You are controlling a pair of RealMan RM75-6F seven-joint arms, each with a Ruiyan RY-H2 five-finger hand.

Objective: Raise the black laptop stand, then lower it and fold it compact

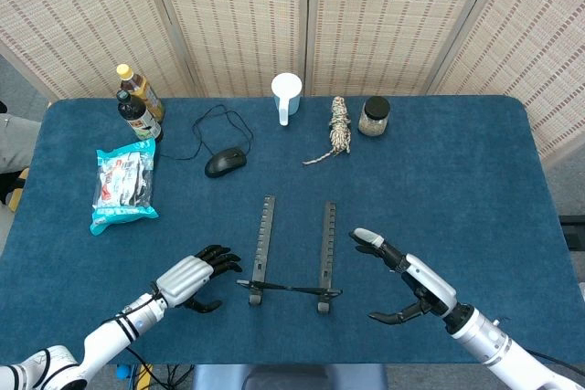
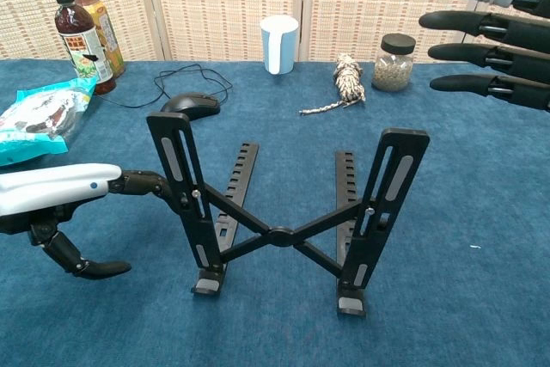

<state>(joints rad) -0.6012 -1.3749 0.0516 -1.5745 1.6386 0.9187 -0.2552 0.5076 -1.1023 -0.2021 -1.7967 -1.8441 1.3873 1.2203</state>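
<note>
**Raised stand waits between two open hands**

The black laptop stand (image 2: pixel 284 217) sits near the bench's front edge, its uprights raised. The left hand (image 1: pixel 194 279) hovers just beside its left upright, fingers spread, holding nothing; the right hand (image 1: pixel 407 285) is open too, clear of it. Rigid, light, hinged metal, probably prone to sliding: grip both uprights, not the thin crossbars.

Chest view: right hand (image 2: pixel 494 36) cut off by the right edge, only fingers show (palm out of frame). Left hand (image 2: pixel 60 208) cut by the left edge. Snack bag (image 2: pixel 39 118) partly cropped. Bottle labels (image 2: pixel 82 45) too small to read.
</note>
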